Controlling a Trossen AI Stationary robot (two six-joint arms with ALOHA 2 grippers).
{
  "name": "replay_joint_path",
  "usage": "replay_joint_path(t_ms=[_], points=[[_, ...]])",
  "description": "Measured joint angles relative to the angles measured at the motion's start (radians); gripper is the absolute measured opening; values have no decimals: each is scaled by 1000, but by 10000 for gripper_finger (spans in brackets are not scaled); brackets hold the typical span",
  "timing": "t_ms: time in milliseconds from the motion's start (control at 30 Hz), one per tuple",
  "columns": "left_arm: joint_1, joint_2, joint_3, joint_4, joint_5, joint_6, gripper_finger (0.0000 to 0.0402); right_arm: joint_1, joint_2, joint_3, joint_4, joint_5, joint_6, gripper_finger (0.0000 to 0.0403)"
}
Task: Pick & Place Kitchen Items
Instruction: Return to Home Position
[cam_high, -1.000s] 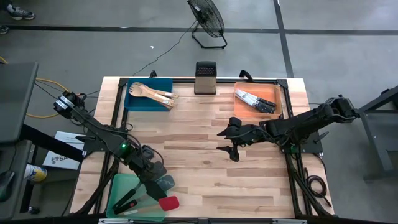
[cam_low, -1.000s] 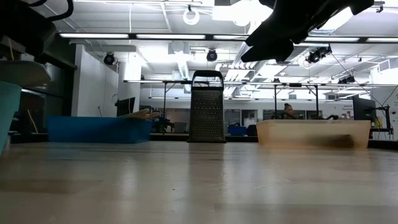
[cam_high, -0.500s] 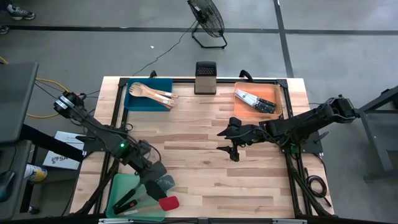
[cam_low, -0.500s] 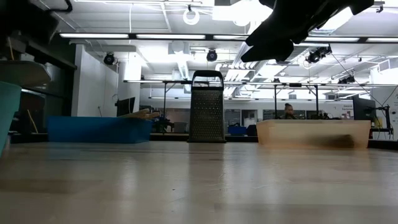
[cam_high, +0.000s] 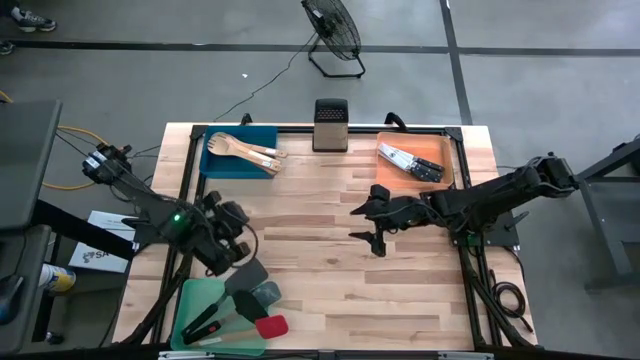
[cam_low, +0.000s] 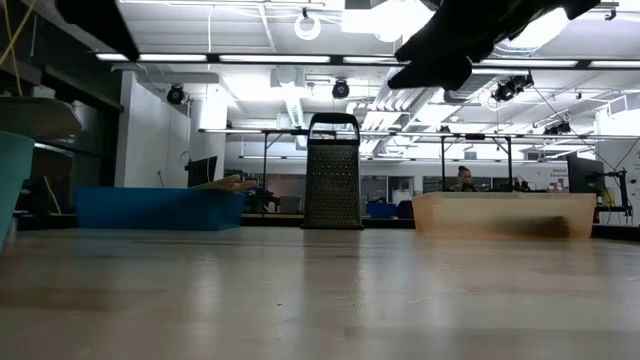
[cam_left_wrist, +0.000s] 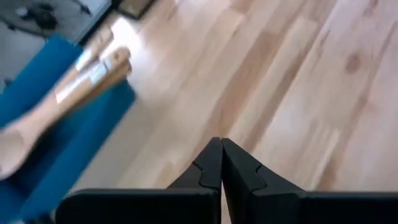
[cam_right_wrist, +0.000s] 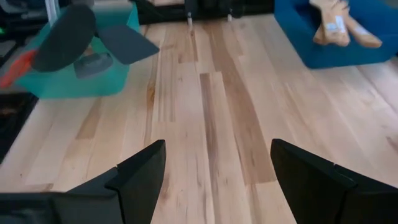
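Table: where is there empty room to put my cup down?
The wood beside the green tray, nearer than the right hand, is bare table. The middle strip is bare too, in front of the blue tray and grater. Crowded: the green tray's spatulas, and around the left hand.

- Metal grater (cam_high: 330, 124) upright at the desk's (cam_high: 330, 250) far edge, between blue tray (cam_high: 225, 166) and orange tray (cam_high: 395, 178).
- Green tray (cam_high: 192, 300) at the opposite edge, left corner.
- Fan (cam_high: 332, 30) on the floor beyond.

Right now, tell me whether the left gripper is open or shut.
Shut: the left gripper shows fingertips meeting, nothing between them.
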Motion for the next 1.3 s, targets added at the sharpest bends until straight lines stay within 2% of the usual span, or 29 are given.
replay_joint_path(t_ms=[100,200,367,467,700,933,1133,1300], points=[[54,-58,-44,109,-23,131,0,-13,-31,0,3,-9,0,283],[126,-136,-115,303,-29,320,0,-28,-65,0,4,-25,-7,283],[284,-257,-294,749,102,695,0,-81,-84,1,14,-126,-25,283],[386,-320,-398,931,211,835,0,-122,-84,-26,82,-198,-27,283],[575,-468,-570,1111,333,948,0,-255,-126,-232,404,-346,52,283],[746,-584,-736,1307,527,1012,0,-362,-223,-385,554,-399,106,283],[873,-602,-847,1449,677,985,0,-446,-289,-481,649,-476,140,283],[912,-611,-926,1562,692,984,0,-472,-300,-552,773,-505,167,283]])
